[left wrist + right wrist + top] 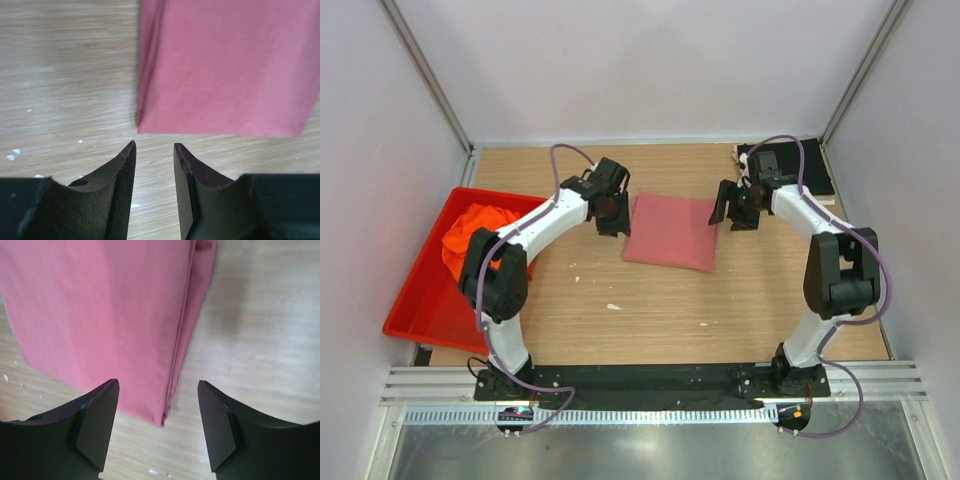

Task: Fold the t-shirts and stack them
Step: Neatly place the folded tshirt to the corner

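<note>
The folded rose shirt lies mid-table between the grippers, held by neither. The left gripper is narrowly parted, the right gripper wide, both empty. The orange shirt sits bunched in the tray further left, so the left arm looks nearer to it.

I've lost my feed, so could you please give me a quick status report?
Left gripper open, empty; right gripper open, empty. Rose-red t-shirt folded flat between them. Orange t-shirt bunched in red tray. Nothing blocking.
</note>
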Tool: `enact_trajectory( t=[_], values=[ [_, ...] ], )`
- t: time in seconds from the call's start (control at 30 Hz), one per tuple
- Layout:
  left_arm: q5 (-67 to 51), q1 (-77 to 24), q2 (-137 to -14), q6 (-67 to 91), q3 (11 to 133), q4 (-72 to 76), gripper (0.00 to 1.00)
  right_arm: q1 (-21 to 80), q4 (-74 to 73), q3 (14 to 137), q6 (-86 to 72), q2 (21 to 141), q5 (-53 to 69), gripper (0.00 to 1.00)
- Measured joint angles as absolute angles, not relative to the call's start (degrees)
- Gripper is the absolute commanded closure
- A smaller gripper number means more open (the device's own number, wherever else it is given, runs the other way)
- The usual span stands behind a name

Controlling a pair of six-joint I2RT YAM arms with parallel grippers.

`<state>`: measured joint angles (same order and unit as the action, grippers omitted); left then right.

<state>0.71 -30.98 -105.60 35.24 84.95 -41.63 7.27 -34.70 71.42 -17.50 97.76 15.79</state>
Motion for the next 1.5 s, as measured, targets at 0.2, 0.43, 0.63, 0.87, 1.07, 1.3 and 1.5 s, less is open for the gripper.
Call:
enact_trajectory(
  t=[0.2, 0.43, 0.63, 0.87, 1.07, 1.3, 1.5],
  values=[
    [-4.69, -30.83, -110.32, 35.31, 88.33, -38.46, 0.63, 6.90, -34.26, 80.79, -14.79, 107.74, 14.83, 0.29],
    [-5.63, -29.85, -119.04, 35.57, 88.79, -37.12, 0.64, 6.52, -34.63, 89.82, -10.87, 117.69, 14.28, 0.28],
    [-5.89, -28.99, -120.16, 35.86, 88.75, -36.67, 0.64, 6.02, -36.34, 91.70, -6.07, 121.58, 16.45, 0.28],
    [-5.80, -28.95, -120.16, 35.94, 88.75, -36.62, 0.64, 5.17, -37.04, 94.72, -3.44, 123.87, 21.56, 0.28],
    [-5.74, -28.95, -120.16, 36.03, 88.71, -36.60, 0.63, 4.97, -37.36, 95.37, -2.59, 124.64, 24.38, 0.34],
    [-5.67, -28.88, -119.90, 37.17, 88.03, -36.03, 0.63, 4.97, -37.47, 95.68, -1.80, 125.58, 25.96, 0.66],
    [-5.10, -28.86, -119.61, 37.28, 88.12, -37.56, 0.62, 5.15, -38.02, 95.79, -1.69, 126.06, 26.26, 0.99]
  ],
)
